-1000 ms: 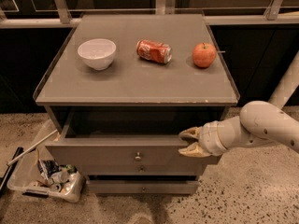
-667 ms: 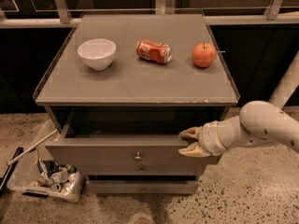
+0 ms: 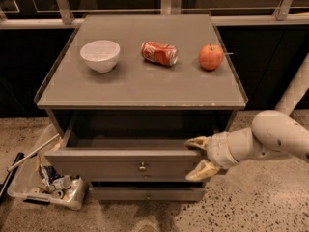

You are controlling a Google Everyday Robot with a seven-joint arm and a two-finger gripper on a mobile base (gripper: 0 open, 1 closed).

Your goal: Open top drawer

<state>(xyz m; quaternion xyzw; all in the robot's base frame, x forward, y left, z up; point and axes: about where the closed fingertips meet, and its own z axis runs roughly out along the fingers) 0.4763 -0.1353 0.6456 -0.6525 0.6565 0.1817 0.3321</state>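
Note:
The top drawer (image 3: 116,164) of the grey cabinet stands pulled out, its flat front panel with a small round metal knob (image 3: 142,167) facing me and its deep box open behind. My gripper (image 3: 197,157) is at the right end of the drawer front. Its two tan fingers (image 3: 199,142) are spread apart, one at the top edge of the panel and one at the lower edge. It holds nothing.
On the cabinet top (image 3: 145,88) sit a white bowl (image 3: 100,55), a lying red soda can (image 3: 159,53) and a red apple (image 3: 211,57). A slimmer drawer (image 3: 147,193) sits below, closed. A clear bin of clutter (image 3: 48,187) lies on the floor at left.

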